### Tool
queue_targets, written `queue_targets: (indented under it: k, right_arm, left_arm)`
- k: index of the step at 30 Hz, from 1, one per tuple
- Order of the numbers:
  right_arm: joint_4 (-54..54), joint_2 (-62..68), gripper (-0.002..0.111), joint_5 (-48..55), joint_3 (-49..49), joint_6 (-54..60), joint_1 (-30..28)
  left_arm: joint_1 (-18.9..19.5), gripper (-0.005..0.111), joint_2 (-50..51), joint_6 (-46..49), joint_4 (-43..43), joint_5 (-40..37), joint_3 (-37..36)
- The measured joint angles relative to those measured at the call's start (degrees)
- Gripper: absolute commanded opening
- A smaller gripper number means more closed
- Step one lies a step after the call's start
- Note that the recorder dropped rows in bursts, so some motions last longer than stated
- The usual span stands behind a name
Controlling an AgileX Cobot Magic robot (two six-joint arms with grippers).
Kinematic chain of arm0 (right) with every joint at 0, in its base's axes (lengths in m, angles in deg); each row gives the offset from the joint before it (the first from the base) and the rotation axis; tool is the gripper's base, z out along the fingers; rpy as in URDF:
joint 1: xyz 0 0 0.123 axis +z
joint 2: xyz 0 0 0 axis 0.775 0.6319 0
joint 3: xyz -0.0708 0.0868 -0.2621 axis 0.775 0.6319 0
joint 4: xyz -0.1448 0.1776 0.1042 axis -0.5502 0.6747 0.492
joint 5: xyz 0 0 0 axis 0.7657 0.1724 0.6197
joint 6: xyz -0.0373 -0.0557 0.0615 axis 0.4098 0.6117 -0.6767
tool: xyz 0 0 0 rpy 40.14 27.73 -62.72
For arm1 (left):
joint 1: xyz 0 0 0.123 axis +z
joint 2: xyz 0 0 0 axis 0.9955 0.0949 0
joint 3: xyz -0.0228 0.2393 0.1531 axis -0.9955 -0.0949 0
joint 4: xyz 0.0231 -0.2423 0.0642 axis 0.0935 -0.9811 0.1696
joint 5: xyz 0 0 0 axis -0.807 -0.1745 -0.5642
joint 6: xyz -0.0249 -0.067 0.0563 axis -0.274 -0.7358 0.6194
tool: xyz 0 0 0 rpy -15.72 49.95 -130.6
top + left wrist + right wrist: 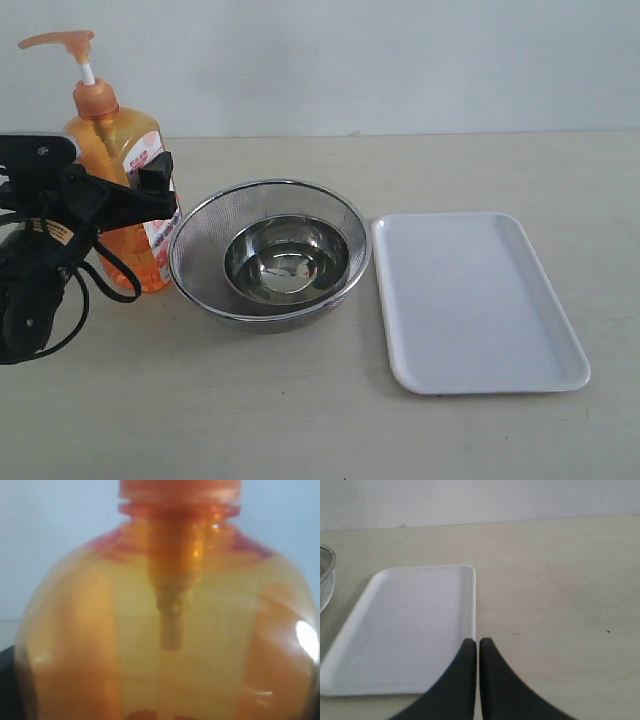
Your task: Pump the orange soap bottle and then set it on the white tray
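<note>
Far left: bottle (110, 140) stands upright on the worktop (320, 420), base down, at the left edge of the exterior view. Left gripper (155, 178) comes in from the left at mid-body, jaws spread wide with the bottle between them. The near finger (160, 170) lies across the bottle's front, its tip at the label (160, 240); the far finger is hidden. Gripper reads as closed onto the bottle. In the left wrist view the bottle (165, 630) fills the frame, so it sits deep in the jaws.

Bottle look: translucent orange, orange liquid inside, dip tube visible through the wall. The pump head (58, 40) is raised on a white stem, spout pointing left. The label faces right.

Centre: the steel mesh bowl (195, 250) has its left rim just beside the bottle's lower body; touching or not, cannot tell. The bowl lies between bottle and tray.

Right: the white tray (480, 300) lies flat, long side running front to back, with a narrow gap to the bowl's right rim. Open worktop lies in front of all three, behind them up to the wall (400, 60), and right of the tray.

Right gripper (478, 650): fingers pressed together, holding nothing, hanging by the tray's (415, 625) long edge.
</note>
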Motion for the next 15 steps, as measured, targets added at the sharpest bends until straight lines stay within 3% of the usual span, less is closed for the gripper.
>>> queue_targets:
  k: [8, 10, 15]
  right_arm:
    - [0.00, 0.00, 0.000, 0.00, 0.00, 0.00, 0.00]
    - [0.00, 0.00, 0.000, 0.00, 0.00, 0.00, 0.00]
    - [0.00, 0.00, 0.000, 0.00, 0.00, 0.00, 0.00]
  left_arm:
    - [0.10, 0.087, 0.79, 0.60, 0.10, 0.00, 0.82]
    - [0.10, 0.074, 0.79, 0.86, 0.21, 0.00, 0.96]
    - [0.10, 0.026, 0.79, 1.10, 0.62, 0.00, 1.08]
